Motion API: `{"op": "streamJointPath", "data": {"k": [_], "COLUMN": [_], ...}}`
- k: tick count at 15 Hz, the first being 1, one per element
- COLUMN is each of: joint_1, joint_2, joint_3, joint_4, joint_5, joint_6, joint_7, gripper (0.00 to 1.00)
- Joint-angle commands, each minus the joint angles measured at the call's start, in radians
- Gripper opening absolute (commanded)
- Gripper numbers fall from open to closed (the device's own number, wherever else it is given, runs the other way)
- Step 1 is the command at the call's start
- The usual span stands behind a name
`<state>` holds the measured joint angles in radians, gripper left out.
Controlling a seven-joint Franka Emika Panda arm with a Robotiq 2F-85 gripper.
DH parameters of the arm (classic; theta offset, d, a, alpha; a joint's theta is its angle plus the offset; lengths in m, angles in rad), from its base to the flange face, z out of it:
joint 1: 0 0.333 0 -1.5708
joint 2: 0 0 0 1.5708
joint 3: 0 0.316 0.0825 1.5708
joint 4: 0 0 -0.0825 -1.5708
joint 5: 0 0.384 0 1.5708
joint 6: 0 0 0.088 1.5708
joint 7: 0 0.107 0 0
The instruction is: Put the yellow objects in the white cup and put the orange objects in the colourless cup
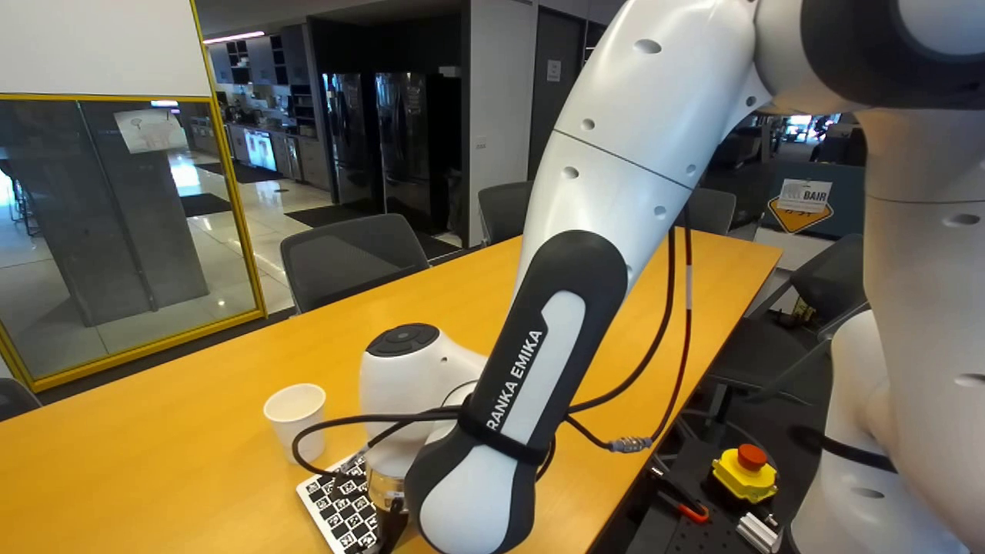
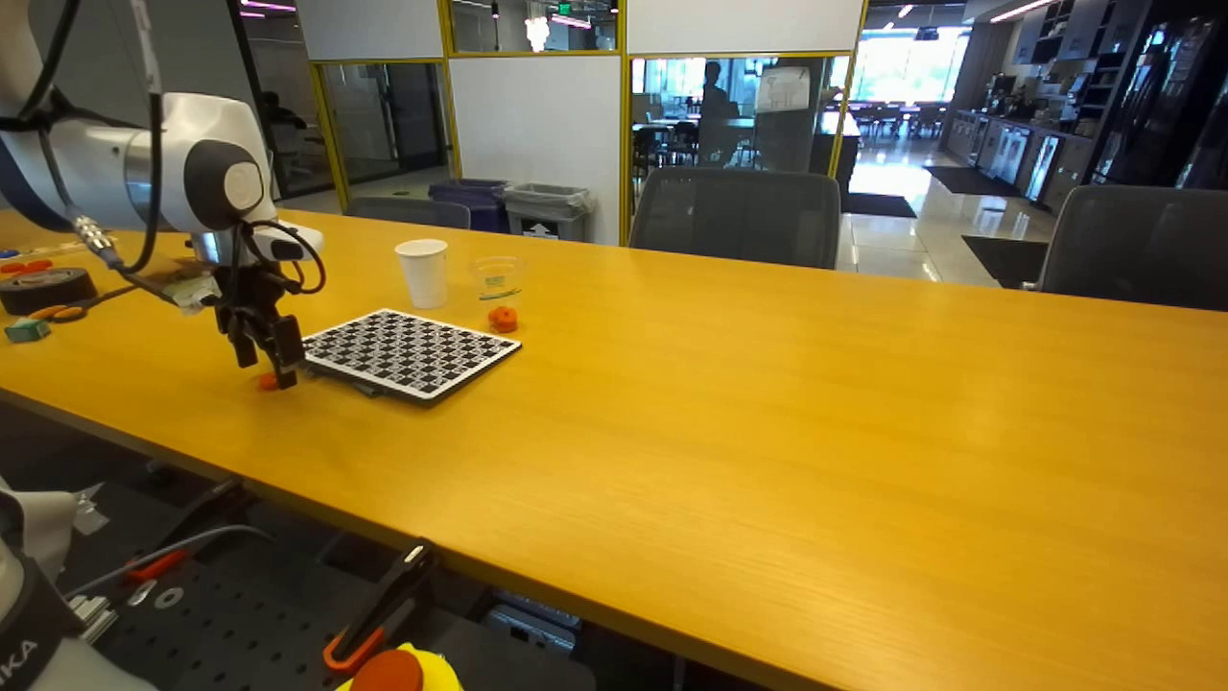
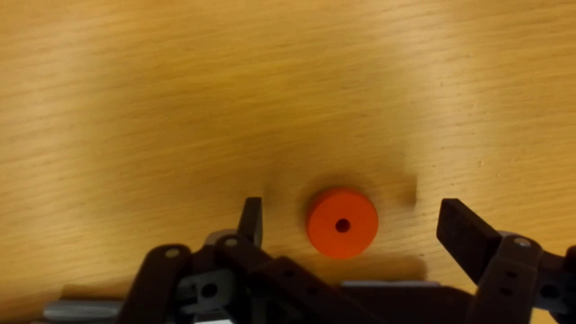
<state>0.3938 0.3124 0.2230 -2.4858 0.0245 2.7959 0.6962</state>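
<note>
Flat on the table lies an orange object [image 3: 343,236], a round disc with a small central hole. My gripper [image 3: 351,202] is open over it, one finger on either side with a gap to both. The same orange object [image 2: 269,382] is partly hidden behind the gripper [image 2: 267,370] in an exterior view. More orange [image 2: 503,320] lies beyond the board, in front of the colourless cup [image 2: 497,274], which stands upright. Beside that is the upright white cup [image 2: 422,276], also seen in an exterior view as the white cup [image 1: 296,415]. No yellow objects for the task can be made out in the exterior views.
A black-and-white checkered board [image 2: 408,350] lies between the gripper and the cups, its edge close to the gripper. At the table's far left are a black tape roll [image 2: 46,290], a green block [image 2: 27,330] and red-orange items [image 2: 29,267]. Cables hang along the arm.
</note>
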Motion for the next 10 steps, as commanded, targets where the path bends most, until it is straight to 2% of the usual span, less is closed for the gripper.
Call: {"op": "streamJointPath", "data": {"k": [1, 4, 5, 6, 8, 10], "joint_1": [0.028, 0.025, 0.027, 0.029, 0.029, 0.028], "joint_2": [0.005, 0.009, 0.01, 0.011, 0.014, 0.016], "joint_3": [-0.019, -0.017, -0.02, -0.024, -0.026, -0.026], "joint_4": [0.006, 0.008, 0.008, 0.009, 0.01, 0.011], "joint_5": [0.013, 0.018, 0.014, 0.008, 0.009, 0.011], "joint_6": [0.024, 0.025, 0.025, 0.024, 0.024, 0.023], "joint_7": [0.015, 0.01, 0.012, 0.013, 0.012, 0.011], "gripper": [1.0, 1.0, 0.97, 0.73, 0.71, 0.54]}}
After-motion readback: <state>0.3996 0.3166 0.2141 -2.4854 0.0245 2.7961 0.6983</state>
